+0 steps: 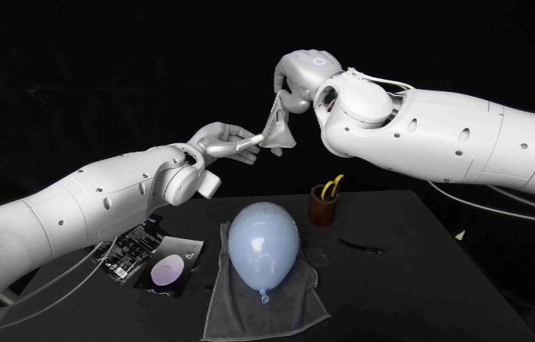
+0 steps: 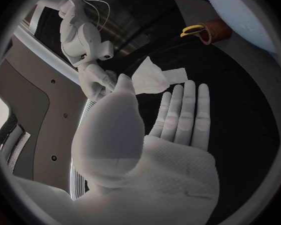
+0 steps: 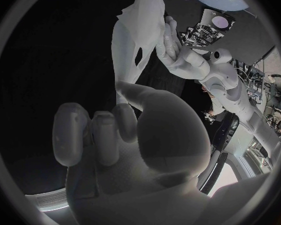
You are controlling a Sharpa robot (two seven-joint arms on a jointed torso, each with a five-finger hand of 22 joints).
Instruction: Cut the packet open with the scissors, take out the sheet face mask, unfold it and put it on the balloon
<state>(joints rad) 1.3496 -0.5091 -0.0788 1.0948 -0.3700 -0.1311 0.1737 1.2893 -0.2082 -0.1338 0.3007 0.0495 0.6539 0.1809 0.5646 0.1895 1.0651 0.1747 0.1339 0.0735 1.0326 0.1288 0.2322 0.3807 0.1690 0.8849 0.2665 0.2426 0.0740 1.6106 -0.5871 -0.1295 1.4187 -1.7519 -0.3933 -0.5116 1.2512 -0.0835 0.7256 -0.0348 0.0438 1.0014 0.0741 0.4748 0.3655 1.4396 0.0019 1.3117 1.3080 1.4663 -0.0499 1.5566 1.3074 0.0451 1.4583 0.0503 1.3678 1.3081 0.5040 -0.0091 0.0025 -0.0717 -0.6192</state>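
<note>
1/2 scissors [image 1: 331, 186] hid in cup [image 1: 322, 210]; mask [image 1: 274, 128] held.

One balloon [image 1: 264, 245], one grey towel [image 1: 234, 311], one brown cup [image 1: 322, 209], one pair of scissors [image 1: 331, 187], one sheet mask [image 1: 277, 129], two packets [image 1: 167, 268], one small dark strip [image 1: 362, 244] on the surface, and two hands: left hand [image 1: 229, 142], right hand [image 1: 299, 75]

Balloon [image 1: 264, 243] centre, cup [image 1: 323, 205] close behind, room rt
</note>
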